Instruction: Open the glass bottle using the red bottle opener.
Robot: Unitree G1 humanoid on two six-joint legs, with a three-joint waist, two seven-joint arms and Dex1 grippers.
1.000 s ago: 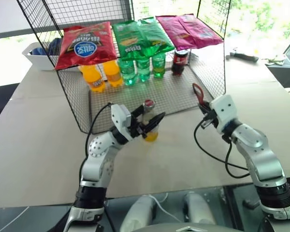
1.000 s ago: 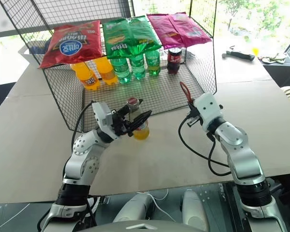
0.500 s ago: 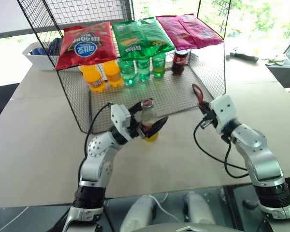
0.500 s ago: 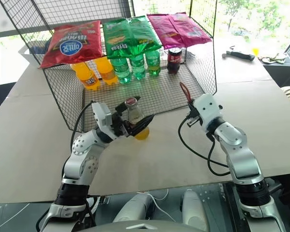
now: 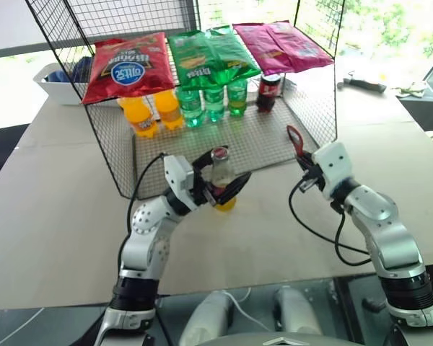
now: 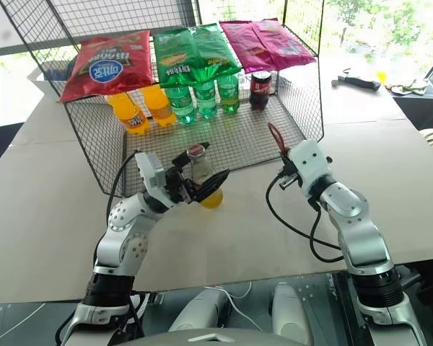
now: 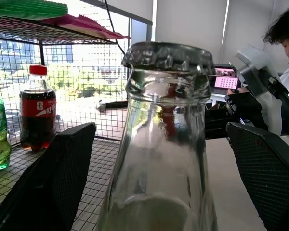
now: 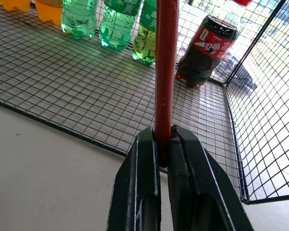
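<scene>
Left gripper (image 5: 218, 182): jaws now spread wide, one black finger on each side of the bottle (image 5: 220, 180), clear gaps visible in the left wrist view. A second ago the fingers were closing in around the bottle's body; half a second ago they had already parted; now they stand at their widest. The arm itself has not shifted.

Bottle: stands on the worktop (image 5: 58, 216) just in front of the front edge of the wire rack (image 5: 267, 140), roughly mid-worktop, between the open fingers. It looks slightly tilted in the head views; whether it leans on a finger or stands free I cannot tell. Cap (image 7: 167, 55) is still crimped on the neck. Yellow liquid sits low in the body.

Right gripper (image 5: 305, 173): pressed together, pinching the handle of the opener (image 5: 295, 140), ring head pointing up and away toward the rack. No change in it over the last second. It sits well apart from the bottle, to the right, near the rack's front right corner.

Reading: the left side has let go of the bottle, so nothing braces it at present. The opening step is not begun; the opener has not reached the cap. Judgement: before levering, the bottle likely needs a fresh, firmer hold lower on the body or at the neck, otherwise the opener's push may tip it.

Background: a person at the far right of the left wrist view, not involved.
</scene>
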